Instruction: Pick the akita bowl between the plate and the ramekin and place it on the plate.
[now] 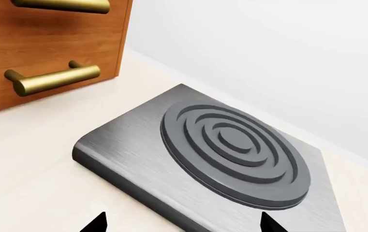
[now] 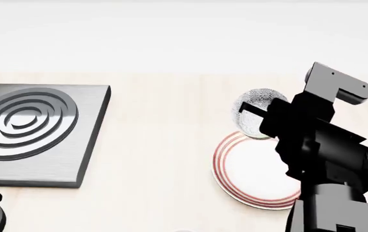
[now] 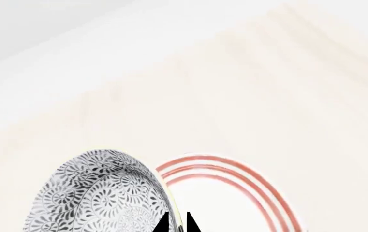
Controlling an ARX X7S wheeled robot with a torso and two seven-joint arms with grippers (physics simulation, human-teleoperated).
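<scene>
At centre right of the head view: akita bowl (image 2: 259, 105), black-and-white patterned, partly hidden behind the right arm, overlapping the far rim of the plate (image 2: 251, 171); whether lifted or resting cannot be told from this view. Plate flat on the pale countertop (image 2: 158, 145), white with thin red concentric rings, right portion covered by the dark arm. Right gripper (image 3: 176, 223) seen in the right wrist view as two black fingertips nearly together at the lower edge of the frame, pinching the rim of the akita bowl (image 3: 100, 195); bowl tilted, patterned inside facing the camera, filling the lower left, with the ringed plate (image 3: 235, 193) just beside it at lower centre. Ramekin not visible in any view.

At left of the head view: brushed-metal burner block (image 2: 42, 135) with raised concentric rings, lying flat, well apart from the plate. In the left wrist view: same burner block (image 1: 203, 159) at centre, wooden drawer front (image 1: 48, 43) with brass bar handles (image 1: 51, 79) at upper left. Left gripper (image 1: 184, 224) showing two black fingertips spread wide apart at the lower edge, nothing between them.
</scene>
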